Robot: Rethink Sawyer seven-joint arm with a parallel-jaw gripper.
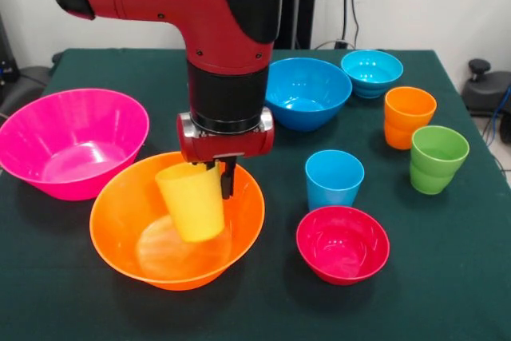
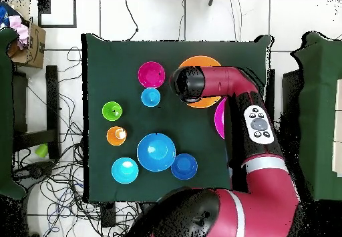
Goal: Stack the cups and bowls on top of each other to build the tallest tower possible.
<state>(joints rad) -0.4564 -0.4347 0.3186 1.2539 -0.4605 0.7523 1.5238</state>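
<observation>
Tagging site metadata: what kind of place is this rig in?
Likely a robotics lab: loose cables on the tiled floor, a green cloth-covered table, and a cardboard box of clutter beside it.

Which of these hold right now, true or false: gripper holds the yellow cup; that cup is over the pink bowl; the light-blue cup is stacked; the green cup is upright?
1. The gripper holds the yellow cup. True.
2. That cup hangs over the large pink bowl. False: it is over the large orange bowl.
3. The light-blue cup is stacked. False: it stands alone on the table.
4. The green cup is upright. True.
</observation>
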